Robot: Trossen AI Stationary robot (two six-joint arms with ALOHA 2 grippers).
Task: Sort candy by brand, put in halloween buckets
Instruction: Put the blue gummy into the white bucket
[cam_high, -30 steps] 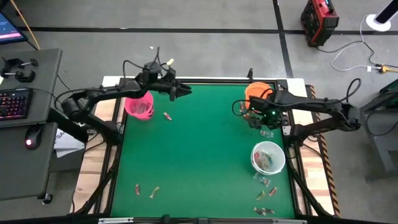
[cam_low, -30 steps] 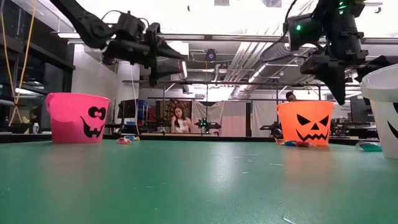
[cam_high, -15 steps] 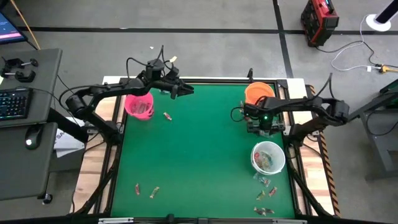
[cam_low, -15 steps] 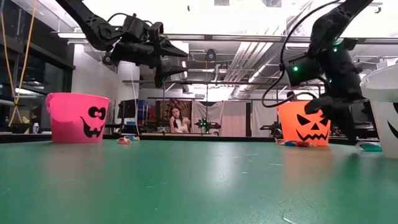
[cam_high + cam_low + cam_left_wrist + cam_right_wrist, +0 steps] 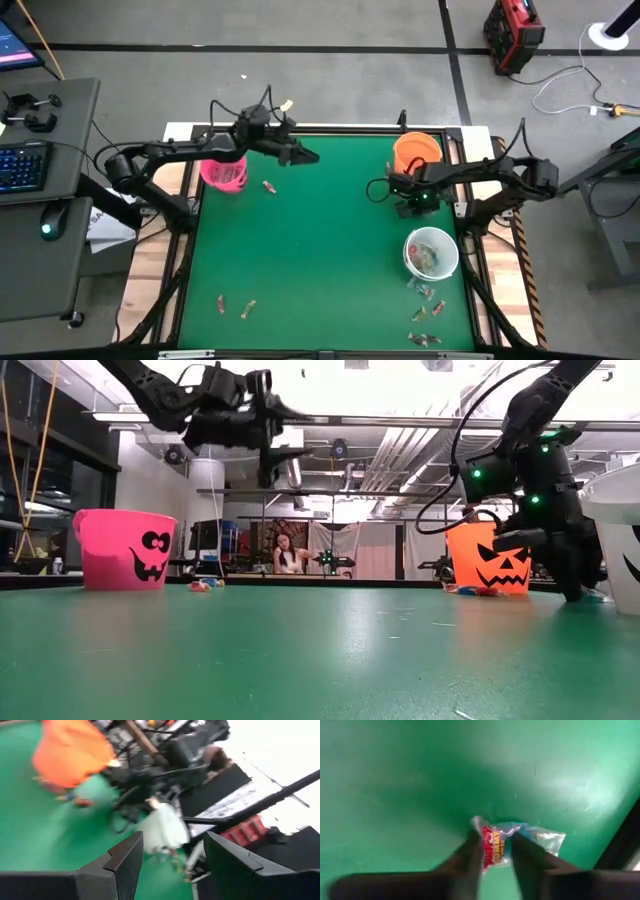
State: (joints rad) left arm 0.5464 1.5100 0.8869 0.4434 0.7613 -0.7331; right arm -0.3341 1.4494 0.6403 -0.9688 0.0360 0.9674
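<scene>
A: Right tool (image 5: 492, 852) is down on the green surface (image 5: 320, 240), just in front of the orange bucket (image 5: 417, 150), its fingers (image 5: 470, 852) pinching a clear-wrapped candy (image 5: 512, 840) with a red and yellow label.

B: Low view agrees, that tool sits on the mat between the orange bucket and the white bucket (image 5: 431, 251). And the left?

A: Left tool (image 5: 308, 155) hangs high over the far side of the surface, just past the pink bucket (image 5: 224, 171), fingers (image 5: 120, 865) spread with nothing between them.

B: One loose candy (image 5: 268, 185) lies near the pink bucket, a pair (image 5: 234, 305) near the front edge, and a scatter (image 5: 427, 300) just below the white bucket, which holds several pieces already.
</scene>
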